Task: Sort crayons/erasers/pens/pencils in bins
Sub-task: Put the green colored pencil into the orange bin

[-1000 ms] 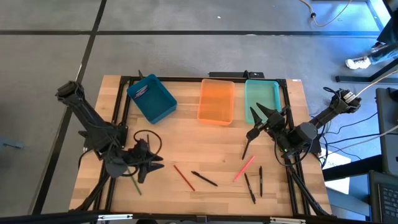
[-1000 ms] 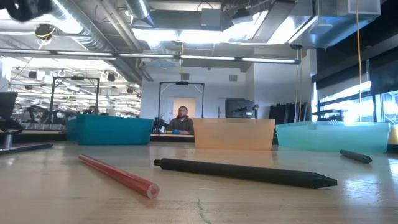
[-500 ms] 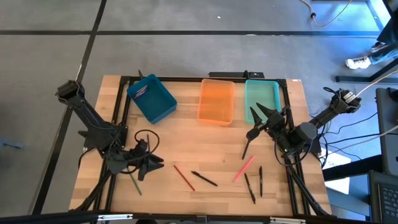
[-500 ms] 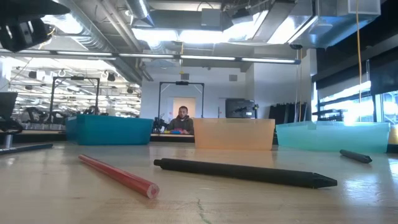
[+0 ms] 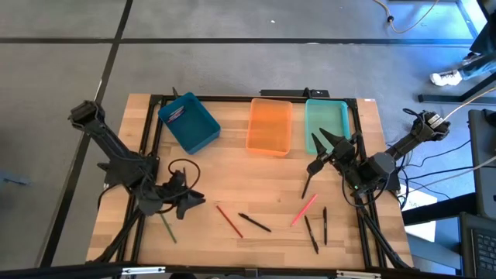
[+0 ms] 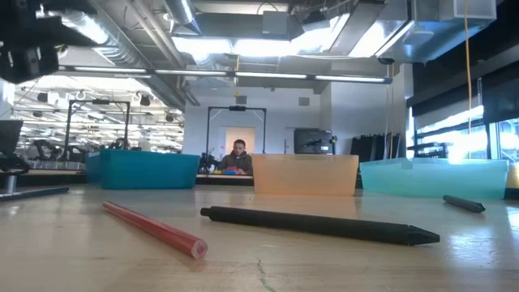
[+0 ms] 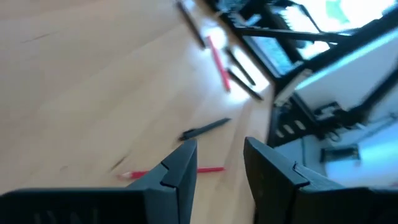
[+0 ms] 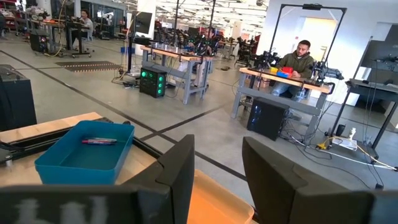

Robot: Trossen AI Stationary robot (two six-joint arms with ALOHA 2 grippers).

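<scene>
On the wooden table lie a green pencil (image 5: 168, 229), a red pencil (image 5: 229, 221), a black pen (image 5: 254, 222), a pink pen (image 5: 304, 209) and three more black pens (image 5: 311, 234) (image 5: 325, 225) (image 5: 308, 184). My left gripper (image 5: 191, 204) is open and empty, well above the table between the green and red pencils; its wrist view looks at the red pencil (image 7: 168, 171) and the black pen (image 7: 205, 129). My right gripper (image 5: 315, 153) is open and empty, in front of the teal bin (image 5: 326, 124).
Three bins stand along the far edge: a blue one (image 5: 189, 122) with a purplish item (image 8: 99, 141) inside, an orange one (image 5: 270, 126) and the teal one. A black frame (image 5: 232, 98) rims the table. A person (image 6: 238, 156) sits in the room beyond.
My left gripper has moved down a little and turned, so that its fingers point more toward the red pencil. More of that arm shows at the low view's upper left. The pens and pencils have not moved.
</scene>
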